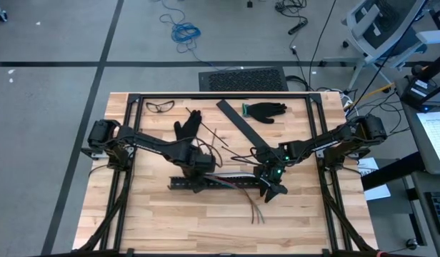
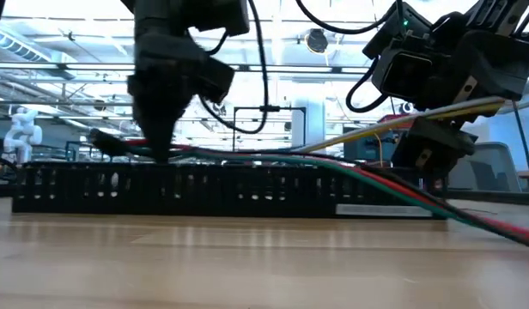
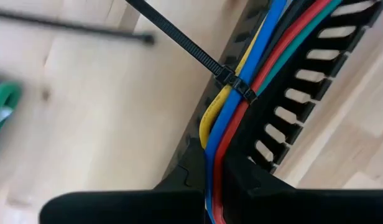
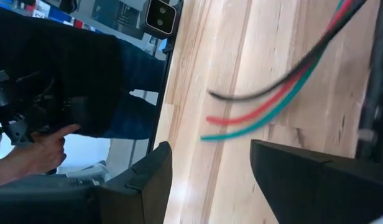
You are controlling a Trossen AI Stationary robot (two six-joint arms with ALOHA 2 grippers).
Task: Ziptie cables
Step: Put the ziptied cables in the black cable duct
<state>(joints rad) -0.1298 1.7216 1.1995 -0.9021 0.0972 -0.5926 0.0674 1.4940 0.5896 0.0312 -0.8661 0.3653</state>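
Note:
The cables (image 1: 234, 177) are a bundle of yellow, blue, red and green wires (image 3: 266, 37). They lie along the black slotted strip (image 1: 184, 184) in the middle of the table. A black zip tie (image 3: 234, 82) is looped around them, its tail (image 3: 173, 34) sticking out over the wood. My left gripper (image 1: 198, 171) stands over the strip's left end, pointing down and shut on the bundle. My right gripper (image 1: 273, 187) is at the strip's right end, open (image 4: 210, 180), with bare wood between its fingers. The red, green and black cable ends (image 4: 253, 115) lie beyond them. My left gripper pinches the cable bundle between its two fingers (image 3: 213, 186), a short way along from the zip tie. The fingers come from above, pointing down (image 2: 166, 150). The bundle lies along the top of the strip (image 2: 230, 189); to the right some wires rise slack past my right gripper and others droop off the strip.
Two black gloves (image 1: 265, 111) (image 1: 186, 128), safety glasses (image 1: 160, 106) and a flat black bar (image 1: 238, 125) lie on the table's far half. Thin black sticks (image 1: 214, 137) lie near the left arm. A person's hand (image 4: 48, 146) shows beyond the table edge. The nearest part is bare wood (image 1: 206, 228).

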